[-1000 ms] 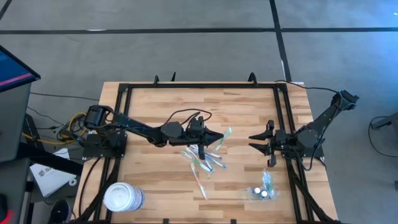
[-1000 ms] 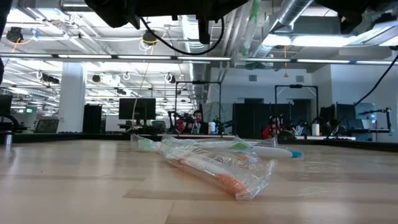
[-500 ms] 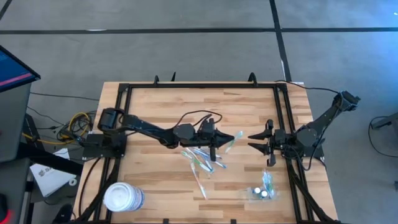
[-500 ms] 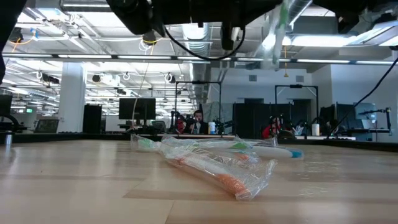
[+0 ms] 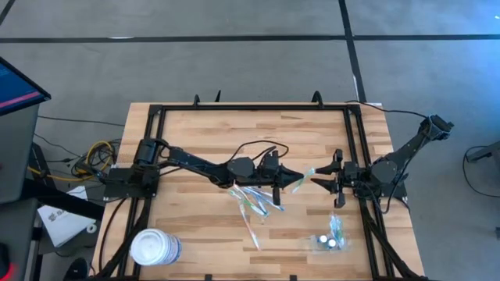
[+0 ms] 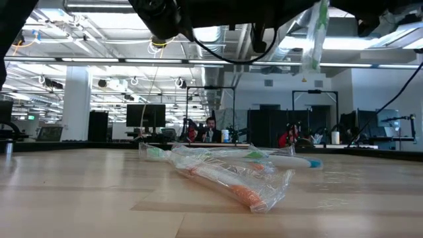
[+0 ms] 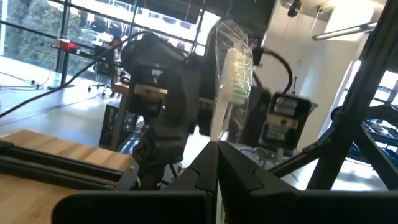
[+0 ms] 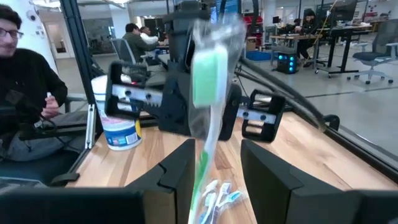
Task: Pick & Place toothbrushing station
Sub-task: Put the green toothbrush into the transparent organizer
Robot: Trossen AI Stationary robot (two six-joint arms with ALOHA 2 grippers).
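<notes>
Handover step: left gripper (image 5: pixel 293 180) pinching a wrapped toothbrush (image 5: pixel 301 179) between right gripper's (image 5: pixel 319 179) spread jaws; you close right next.

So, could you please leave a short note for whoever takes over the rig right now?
Left gripper: shut on a wrapped green toothbrush, held in the air, its far end between the fingers of the right gripper.
Right gripper: open, waiting mid-table, not gripping.
Other wrapped toothbrushes lie mid-table; the toothbrushing station sits near the front right edge.
Done: one brush lifted and presented.
Left: probably hand it over and place it at the station.
</notes>
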